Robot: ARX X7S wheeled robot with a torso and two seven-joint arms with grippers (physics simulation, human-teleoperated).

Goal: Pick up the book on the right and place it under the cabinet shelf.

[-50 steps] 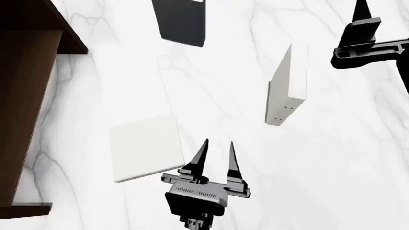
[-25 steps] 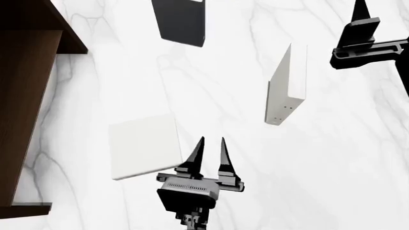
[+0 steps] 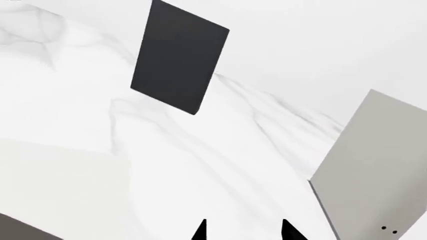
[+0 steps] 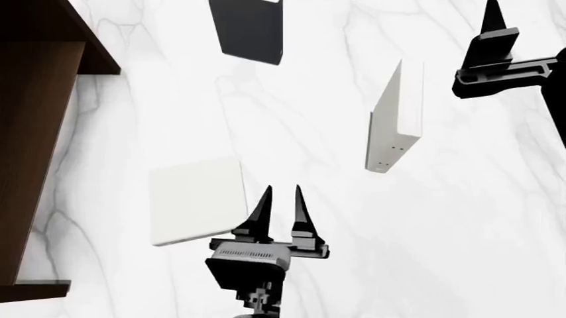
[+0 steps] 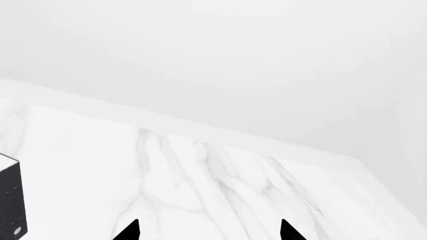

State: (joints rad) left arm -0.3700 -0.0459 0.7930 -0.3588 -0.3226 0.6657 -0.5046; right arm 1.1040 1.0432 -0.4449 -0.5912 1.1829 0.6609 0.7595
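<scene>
- Book (image 4: 195,202), plain off-white with a blank cover, is lying flat on the white marble surface (image 4: 478,218), and we are holding our left gripper (image 4: 281,191) just beside its near right corner. We cannot tell whether the two are touching.
- We are keeping the left gripper's fingers (image 4: 264,207) a narrow gap apart. They are gripping nothing and pointing away from us across the surface.
- In the left wrist view the book is showing as a pale slab to one side of the two dark fingertips.
- Beyond the left gripper, a pale book with small dots on its spine (image 4: 398,112) is standing upright, well apart from the flat book.
- Farther back, a dark charcoal book (image 4: 250,30) is also standing on the surface.
- At the left edge, the dark brown cabinet shelf (image 4: 36,132) is standing near the off-white book, with a strip of bare marble between them.
- We are holding our right gripper (image 5: 207,230) above the far right part of the surface. Its fingertips are spread wide and are holding nothing.
</scene>
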